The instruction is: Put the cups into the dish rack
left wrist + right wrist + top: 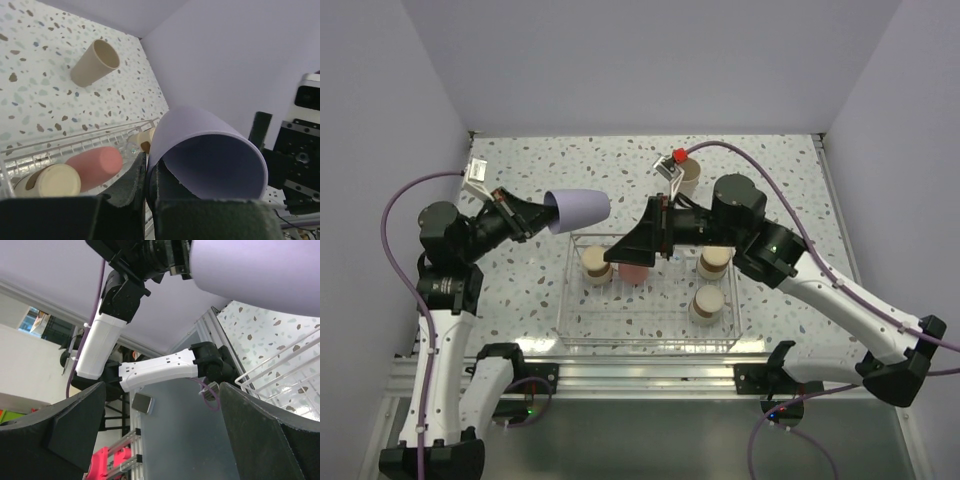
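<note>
Left end effector (534,220): clamped on the rim of a lavender plastic tumbler (578,210), which is held on its side in the air by the rack's far left corner.
Dish rack (565,310): a see-through rectangular wire basket on the speckled counter (520,290). It holds a red-pink tumbler (633,272) and three short cream cups with brown bands (596,265).
Right end effector (638,250): fingers spread wide and empty, over the rack's far side by the red-pink tumbler.
Beige plastic cup (689,180): on the counter beyond the rack.
</note>
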